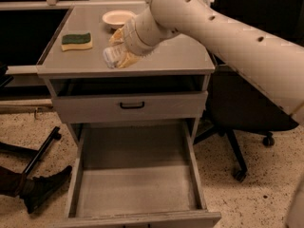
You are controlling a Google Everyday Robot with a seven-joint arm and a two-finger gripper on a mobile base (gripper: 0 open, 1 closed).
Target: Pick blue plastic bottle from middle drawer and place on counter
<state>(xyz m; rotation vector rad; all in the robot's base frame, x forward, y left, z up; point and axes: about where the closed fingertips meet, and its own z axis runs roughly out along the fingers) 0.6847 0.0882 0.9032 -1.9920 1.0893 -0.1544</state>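
My gripper point(118, 53) is over the front middle of the grey counter point(180, 56), shut on the blue plastic bottle point(112, 56). The bottle lies sideways in the fingers, its pale speckled label and white end pointing left, just above the counter top. My white arm reaches in from the upper right and hides the counter's back right. The middle drawer point(137, 179) stands pulled out below, its flat grey floor bare.
A green and yellow sponge point(76, 41) lies at the counter's left. A small pale bowl point(118, 17) stands at the back. The shallow drawer with the black handle point(132, 105) is shut. A black office chair point(247, 122) stands right of the cabinet.
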